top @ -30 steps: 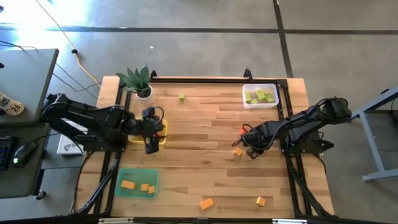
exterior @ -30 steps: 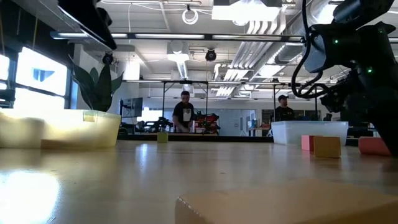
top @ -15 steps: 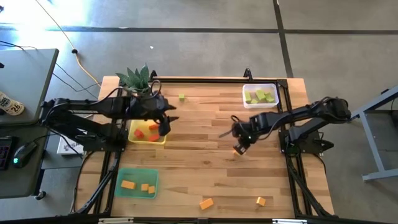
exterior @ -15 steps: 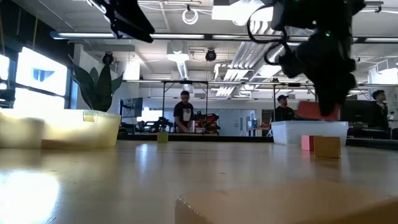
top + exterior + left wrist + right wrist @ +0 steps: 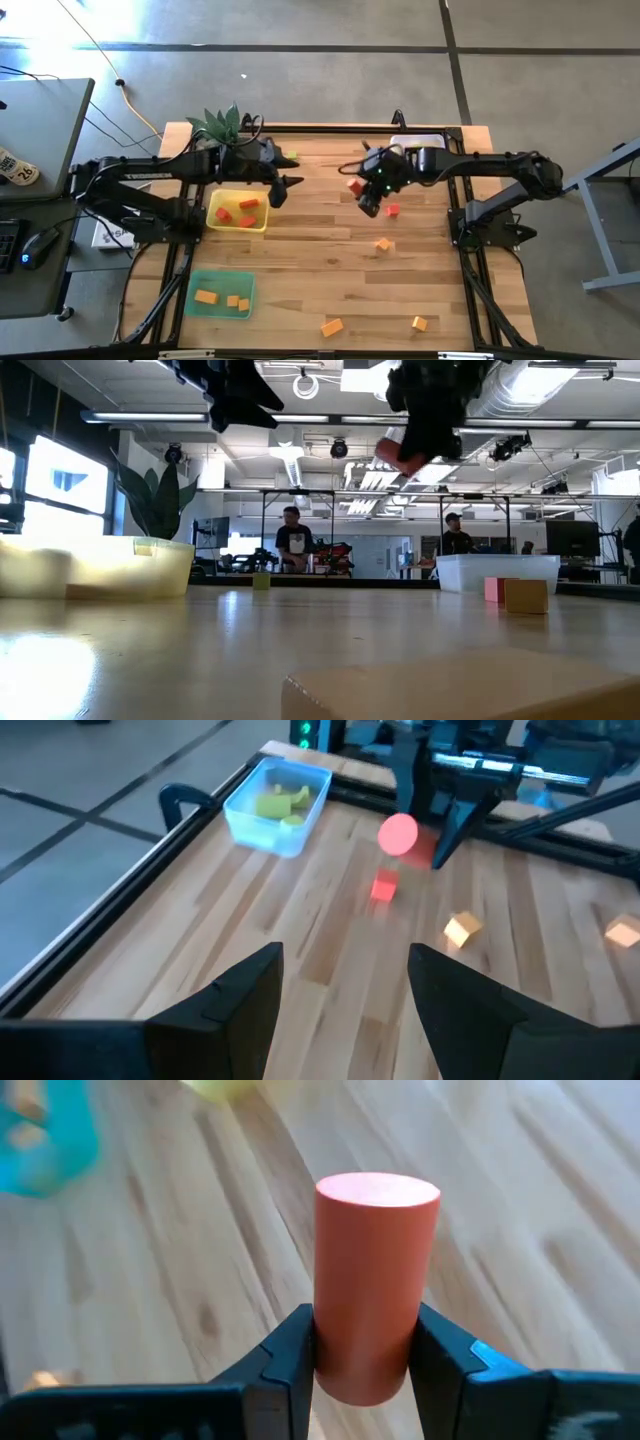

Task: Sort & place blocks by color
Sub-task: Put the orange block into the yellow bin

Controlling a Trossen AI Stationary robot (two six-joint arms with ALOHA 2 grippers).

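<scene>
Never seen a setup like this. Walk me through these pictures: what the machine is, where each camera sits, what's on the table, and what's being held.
Two dark robot arms work at a wooden table. One camera looks straight down, one sits at table height, and one rides on each wrist. The right gripper is shut on a red cylinder block, carried above the table. The left gripper hangs open and empty near the yellow tray, which holds red blocks. A green tray holds orange blocks; a clear tray holds light green ones. Loose orange blocks and one red cube lie on the table.
</scene>
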